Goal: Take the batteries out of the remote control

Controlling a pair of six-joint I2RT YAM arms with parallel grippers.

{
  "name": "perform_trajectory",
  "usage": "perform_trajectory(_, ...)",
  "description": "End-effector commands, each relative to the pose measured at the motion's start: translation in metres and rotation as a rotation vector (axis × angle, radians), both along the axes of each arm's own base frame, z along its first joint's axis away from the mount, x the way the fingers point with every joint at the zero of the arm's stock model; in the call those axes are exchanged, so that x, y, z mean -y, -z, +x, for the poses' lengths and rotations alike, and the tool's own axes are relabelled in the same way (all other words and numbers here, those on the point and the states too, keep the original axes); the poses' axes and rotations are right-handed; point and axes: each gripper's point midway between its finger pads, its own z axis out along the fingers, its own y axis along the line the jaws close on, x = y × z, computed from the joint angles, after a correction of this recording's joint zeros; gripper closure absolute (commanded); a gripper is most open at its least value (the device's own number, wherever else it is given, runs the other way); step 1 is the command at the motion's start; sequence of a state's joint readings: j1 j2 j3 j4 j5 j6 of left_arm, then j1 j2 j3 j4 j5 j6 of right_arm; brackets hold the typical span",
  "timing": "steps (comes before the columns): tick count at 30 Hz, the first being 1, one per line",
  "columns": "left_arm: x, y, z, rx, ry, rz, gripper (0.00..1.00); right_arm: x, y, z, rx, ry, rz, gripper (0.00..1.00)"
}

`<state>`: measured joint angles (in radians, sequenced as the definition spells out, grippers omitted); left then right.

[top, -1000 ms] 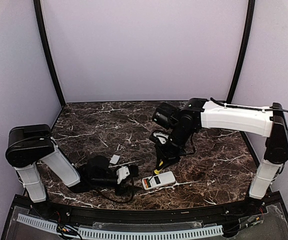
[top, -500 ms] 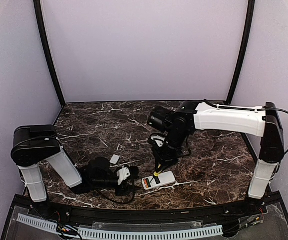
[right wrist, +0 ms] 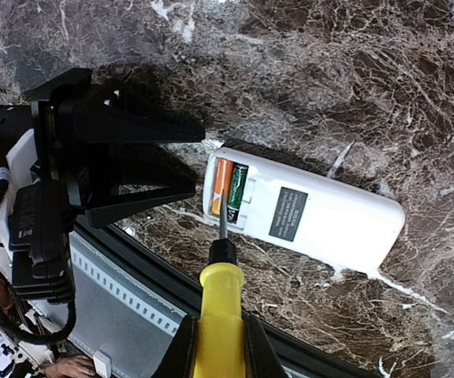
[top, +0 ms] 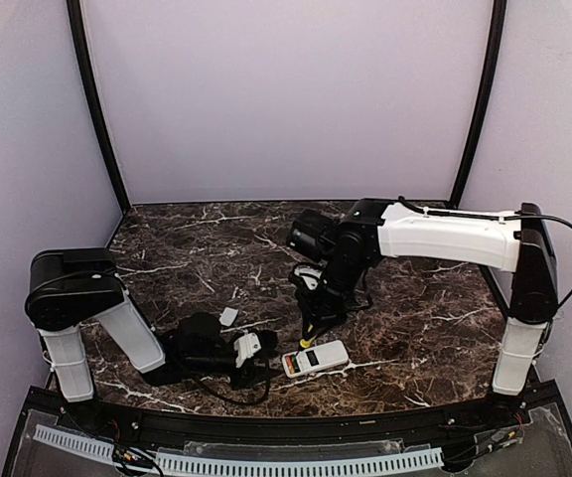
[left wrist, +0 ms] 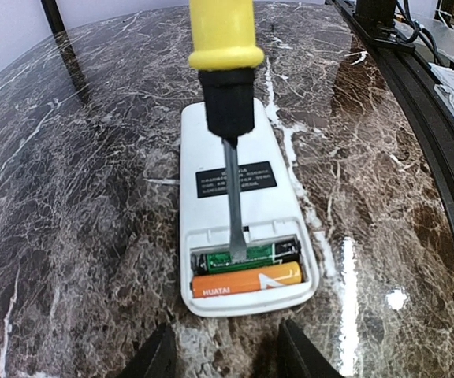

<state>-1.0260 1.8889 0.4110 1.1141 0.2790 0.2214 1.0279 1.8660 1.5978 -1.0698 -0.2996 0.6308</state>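
White remote control (left wrist: 239,189) lies flat, back side up, on the dark marble table (left wrist: 69,157), near the front edge between the two arms. It has rounded ends and a black label mid-back. The battery bay is uncovered at the end facing the left gripper (left wrist: 231,358). Two batteries (left wrist: 247,280) sit side by side in the bay, an orange one nearest the end and a green-and-black one behind it.

Right gripper (right wrist: 219,346) is clamped on the yellow handle of a screwdriver (left wrist: 225,47). The shaft angles down and the flat tip sits on the green battery, looks like touching.

Left gripper sits low on the table just beside the remote's open end, fingers spread, nothing between them. Small white cover piece (top: 228,317) lies on the marble apart from the remote, off to its left, behind the left gripper.
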Motion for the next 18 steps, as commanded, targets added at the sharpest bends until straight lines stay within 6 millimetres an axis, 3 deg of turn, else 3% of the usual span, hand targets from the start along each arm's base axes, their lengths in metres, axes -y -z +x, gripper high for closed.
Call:
perform_trajectory(1,0.0065,-0.0013,-0.0005,0.008,0.015,-0.009,0.57,-0.0048,0.0082,0.001,0.013,0.006,-0.033,1.0)
perform_trajectory(18,0.0099,0.0032,-0.0018,-0.003,0.032,-0.002,0.64,-0.0043,0.0169,-0.0016,0.031,0.004,-0.135,1.0)
